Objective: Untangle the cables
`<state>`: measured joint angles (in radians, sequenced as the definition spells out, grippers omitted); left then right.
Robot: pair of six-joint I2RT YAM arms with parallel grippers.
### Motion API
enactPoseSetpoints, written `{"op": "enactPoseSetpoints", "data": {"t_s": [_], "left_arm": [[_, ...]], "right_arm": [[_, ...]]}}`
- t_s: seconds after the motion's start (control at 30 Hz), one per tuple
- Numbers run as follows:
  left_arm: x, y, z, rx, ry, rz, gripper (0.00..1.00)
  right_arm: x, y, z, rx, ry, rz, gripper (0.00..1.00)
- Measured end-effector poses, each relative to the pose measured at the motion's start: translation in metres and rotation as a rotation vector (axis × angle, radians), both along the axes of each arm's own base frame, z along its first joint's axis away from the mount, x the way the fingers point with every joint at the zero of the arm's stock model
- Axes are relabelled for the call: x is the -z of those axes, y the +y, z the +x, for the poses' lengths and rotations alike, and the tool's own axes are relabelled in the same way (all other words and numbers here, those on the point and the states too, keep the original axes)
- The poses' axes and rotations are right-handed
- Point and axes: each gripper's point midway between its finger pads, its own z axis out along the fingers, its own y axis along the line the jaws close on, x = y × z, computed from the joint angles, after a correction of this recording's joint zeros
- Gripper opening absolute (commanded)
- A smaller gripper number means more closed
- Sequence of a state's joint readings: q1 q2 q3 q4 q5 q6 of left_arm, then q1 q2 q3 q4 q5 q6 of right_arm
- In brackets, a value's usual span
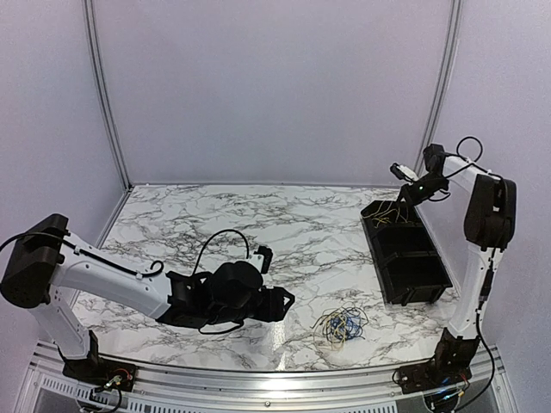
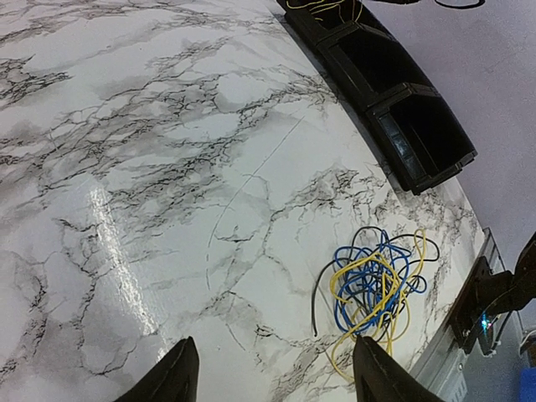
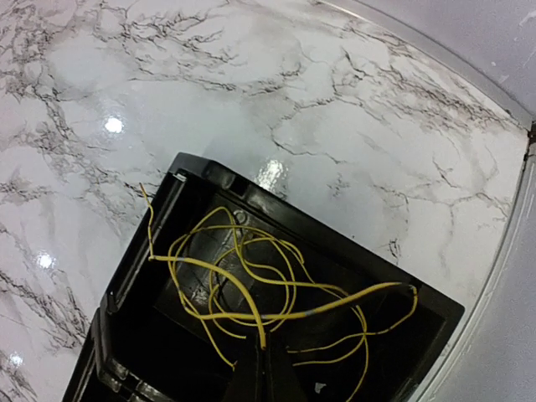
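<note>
A tangle of thin yellow, blue and black cables (image 1: 342,324) lies on the marble table near the front edge. In the left wrist view the tangle (image 2: 377,285) lies just right of and beyond my open, empty left gripper (image 2: 276,378). That gripper (image 1: 284,301) hovers low, left of the tangle. My right gripper (image 3: 264,368) is shut on a looping yellow cable (image 3: 251,285), which hangs into the far compartment of a black tray (image 3: 327,244). From above, the right gripper (image 1: 403,198) is over the tray's far end, with yellow loops (image 1: 389,213) dangling below it.
The black divided tray (image 1: 376,255) stands at the right side of the table, also seen in the left wrist view (image 2: 435,172). The right arm's base (image 1: 443,366) and the metal front rail (image 1: 258,379) border the near edge. White walls enclose the table.
</note>
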<state>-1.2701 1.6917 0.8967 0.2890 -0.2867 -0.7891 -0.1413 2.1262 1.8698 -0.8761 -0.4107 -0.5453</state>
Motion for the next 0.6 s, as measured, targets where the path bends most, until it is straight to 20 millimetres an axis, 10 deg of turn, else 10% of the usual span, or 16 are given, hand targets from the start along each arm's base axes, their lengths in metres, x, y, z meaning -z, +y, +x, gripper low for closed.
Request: {"op": "enactPoseSetpoints", "data": {"t_s": [0.3,0.6], "left_arm": [[-0.004,-0.01,0.002,0.007,-0.006,0.016,0.66],[-0.008,-0.023,0.004,0.036,-0.027,0.053,0.66]], "right_arm": [[0.048,-0.022,-0.017,0.066,0.088,-0.122,0.0],[0.048,-0.042,-0.012,0.129,0.073,-0.224,0.0]]}}
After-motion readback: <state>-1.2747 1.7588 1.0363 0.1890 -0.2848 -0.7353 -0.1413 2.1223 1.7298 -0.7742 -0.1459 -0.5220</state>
